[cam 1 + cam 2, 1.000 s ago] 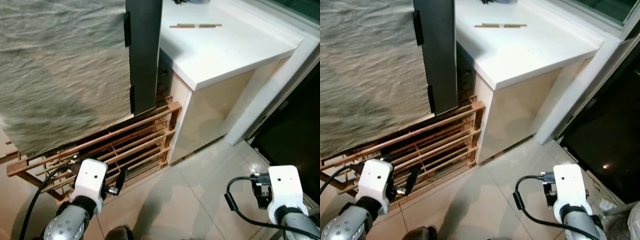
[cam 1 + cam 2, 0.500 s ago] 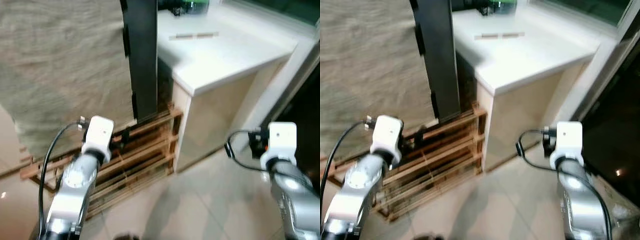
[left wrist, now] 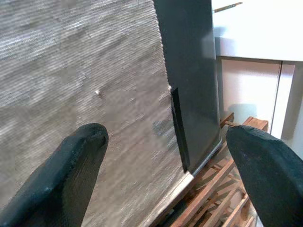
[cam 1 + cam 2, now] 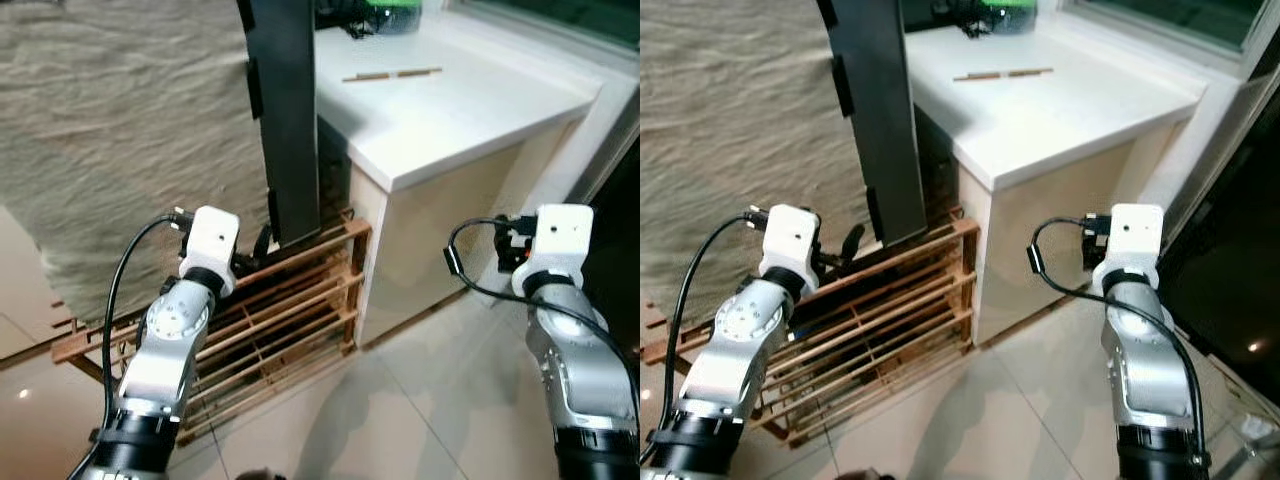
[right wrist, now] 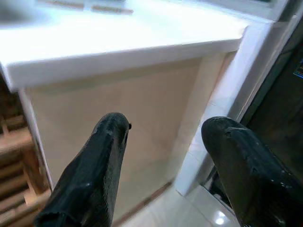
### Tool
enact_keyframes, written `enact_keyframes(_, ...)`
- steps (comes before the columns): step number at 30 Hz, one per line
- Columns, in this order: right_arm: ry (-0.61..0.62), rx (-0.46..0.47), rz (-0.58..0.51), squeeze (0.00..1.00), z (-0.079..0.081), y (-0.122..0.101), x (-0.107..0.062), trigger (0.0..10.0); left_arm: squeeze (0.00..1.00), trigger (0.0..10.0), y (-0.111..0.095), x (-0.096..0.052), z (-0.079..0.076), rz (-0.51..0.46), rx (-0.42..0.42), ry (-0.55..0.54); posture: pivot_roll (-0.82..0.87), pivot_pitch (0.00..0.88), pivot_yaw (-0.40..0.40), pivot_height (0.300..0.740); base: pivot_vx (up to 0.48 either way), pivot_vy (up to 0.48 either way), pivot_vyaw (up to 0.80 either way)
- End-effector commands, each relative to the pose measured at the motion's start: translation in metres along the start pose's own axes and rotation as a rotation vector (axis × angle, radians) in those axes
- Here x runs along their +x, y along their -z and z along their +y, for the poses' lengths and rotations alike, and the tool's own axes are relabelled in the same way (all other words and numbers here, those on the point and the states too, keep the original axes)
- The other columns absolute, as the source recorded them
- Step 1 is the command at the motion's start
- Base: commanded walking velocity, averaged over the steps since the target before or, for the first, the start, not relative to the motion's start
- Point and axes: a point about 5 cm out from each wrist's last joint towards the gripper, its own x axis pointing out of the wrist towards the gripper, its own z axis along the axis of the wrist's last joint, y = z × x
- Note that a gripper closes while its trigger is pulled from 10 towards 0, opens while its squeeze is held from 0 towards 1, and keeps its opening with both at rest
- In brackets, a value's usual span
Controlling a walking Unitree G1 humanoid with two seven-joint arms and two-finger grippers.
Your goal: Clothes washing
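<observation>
Both arms raised since a second ago. Left tool (image 3: 165,156) spread wide, empty, facing grey cloth (image 4: 120,140) draped beside dark panel (image 4: 285,110) over wooden rack (image 4: 290,300). Right tool (image 5: 165,156) apart, empty, facing white desk (image 4: 460,100).

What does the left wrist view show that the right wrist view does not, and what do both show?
The left wrist view has the grey woven cloth, the dark panel beside it, and the open left end effector. The right wrist view has the cabinet's beige side, the white frame and the open right end effector. Both show the white countertop and the wooden rack.
</observation>
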Motion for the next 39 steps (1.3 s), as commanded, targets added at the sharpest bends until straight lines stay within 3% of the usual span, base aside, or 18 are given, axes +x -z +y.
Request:
enact_keyframes(1,-0.009,-0.038,0.029,0.00,0.001,0.006,0.000,10.0,0.00,10.0,0.006,-0.001,-0.002,0.023,0.009,-0.008,0.01,0.000,0.024,0.740,0.000,0.000,0.00)
enact_keyframes(4,-0.058,-0.063,0.085,0.00,0.007,0.017,-0.005,10.0,0.00,10.0,0.013,-0.007,-0.005,0.020,0.011,-0.010,0.02,0.000,0.002,0.740,0.000,0.000,0.00)
enact_keyframes(5,-0.114,-0.037,0.133,0.00,0.011,0.026,-0.012,10.0,0.00,10.0,0.020,-0.018,-0.009,0.025,0.003,0.006,0.02,0.000,-0.008,0.740,0.000,0.000,0.00)
enact_keyframes(7,-0.127,-0.026,0.146,0.00,0.012,0.028,-0.015,10.0,0.00,10.0,0.022,-0.021,-0.009,0.028,-0.003,0.008,0.02,0.000,-0.008,0.740,0.000,0.000,0.00)
enact_keyframes(10,-0.131,-0.033,0.203,0.00,0.008,0.040,-0.032,10.0,0.00,10.0,0.035,-0.045,-0.007,0.086,-0.059,-0.020,0.03,0.000,-0.027,0.740,0.000,0.000,0.00)
enact_keyframes(14,-0.123,-0.060,0.287,0.00,-0.002,0.058,-0.063,10.0,0.00,10.0,0.048,-0.080,-0.008,0.165,-0.049,-0.027,0.04,0.000,-0.048,0.740,0.000,0.000,0.00)
enact_keyframes(15,-0.123,-0.060,0.287,0.00,-0.002,0.058,-0.063,10.0,0.00,10.0,0.048,-0.080,-0.008,0.165,-0.049,-0.027,0.04,0.000,-0.048,0.740,0.000,0.000,0.00)
enact_keyframes(16,-0.123,-0.065,0.315,0.00,-0.007,0.062,-0.078,10.0,0.00,10.0,0.049,-0.095,-0.010,0.187,-0.041,-0.027,0.04,0.000,-0.058,0.740,0.000,0.000,0.00)
enact_keyframes(17,-0.123,-0.065,0.315,0.00,-0.007,0.062,-0.078,10.0,0.00,10.0,0.049,-0.095,-0.010,0.187,-0.041,-0.027,0.04,0.000,-0.058,0.740,0.000,0.000,0.00)
enact_keyframes(20,-0.131,-0.077,0.357,0.00,-0.014,0.067,-0.103,10.0,0.00,10.0,0.050,-0.123,-0.017,0.224,-0.021,-0.002,0.05,0.057,-0.076,0.740,0.000,0.000,0.00)
enact_keyframes(21,-0.131,-0.077,0.357,0.00,-0.014,0.067,-0.103,10.0,0.00,10.0,0.050,-0.123,-0.017,0.224,-0.021,-0.002,0.05,0.057,-0.076,0.740,0.000,0.000,0.00)
enact_keyframes(23,-0.138,-0.090,0.393,0.00,-0.019,0.069,-0.121,10.0,0.00,10.0,0.051,-0.146,-0.021,0.264,-0.026,0.008,0.06,0.082,-0.084,0.740,0.000,0.000,0.00)
enact_keyframes(24,-0.138,-0.090,0.393,0.00,-0.019,0.069,-0.121,10.0,0.00,10.0,0.051,-0.146,-0.021,0.264,-0.026,0.008,0.06,0.082,-0.084,0.740,0.000,0.000,0.00)
enact_keyframes(26,-0.146,-0.104,0.435,0.00,-0.023,0.072,-0.141,10.0,0.00,10.0,0.051,-0.170,-0.025,0.317,-0.027,0.018,0.05,0.087,-0.087,0.740,0.000,0.000,0.00)
enact_keyframes(29,-0.155,-0.119,0.466,0.00,-0.024,0.074,-0.158,10.0,0.00,10.0,0.052,-0.184,-0.028,0.351,-0.027,0.028,0.05,0.074,-0.087,0.740,0.000,0.000,0.00)
enact_keyframes(34,-0.162,-0.116,0.476,0.00,-0.023,0.074,-0.168,10.0,0.00,10.0,0.051,-0.190,-0.030,0.358,-0.031,0.018,0.06,0.015,-0.092,0.740,0.000,0.000,0.00)
enact_keyframes(36,-0.170,-0.115,0.422,0.00,-0.018,0.069,-0.150,10.0,0.00,10.0,0.048,-0.170,-0.030,0.310,-0.022,0.004,0.06,0.000,-0.089,0.740,0.000,0.000,0.00)
enact_keyframes(39,-0.173,-0.115,0.409,0.00,-0.016,0.069,-0.144,10.0,0.00,10.0,0.049,-0.164,-0.029,0.300,-0.020,0.000,0.06,0.000,-0.087,0.740,0.000,0.000,0.00)
